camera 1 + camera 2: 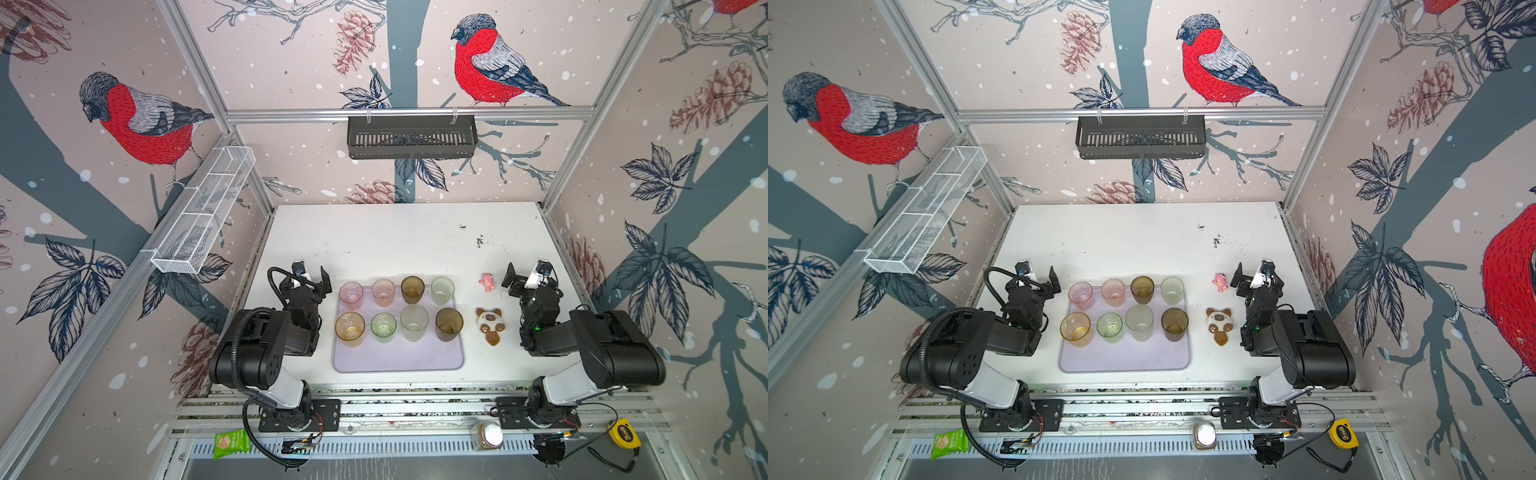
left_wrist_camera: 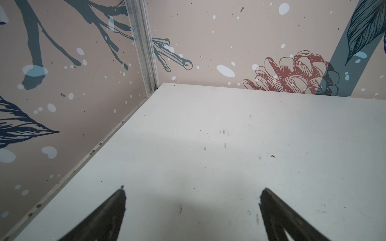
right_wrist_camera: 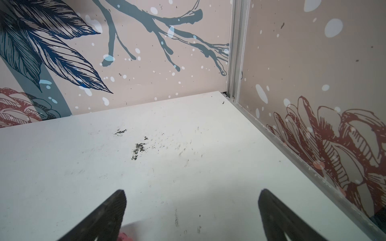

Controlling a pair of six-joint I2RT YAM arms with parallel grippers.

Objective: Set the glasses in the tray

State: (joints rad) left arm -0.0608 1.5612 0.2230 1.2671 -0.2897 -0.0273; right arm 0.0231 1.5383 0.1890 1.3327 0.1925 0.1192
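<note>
tray [image 1: 399,361] far rim: hidden behind glasses [image 1: 414,323] | pink toy [image 3: 123,236]: in full view

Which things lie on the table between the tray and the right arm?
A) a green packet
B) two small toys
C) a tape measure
B: a pink toy and a brown-and-white bear toy lie between the tray and the right arm.

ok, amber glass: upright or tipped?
Upright: the amber glass stands on the tray, round mouth facing up in both top views.
</note>
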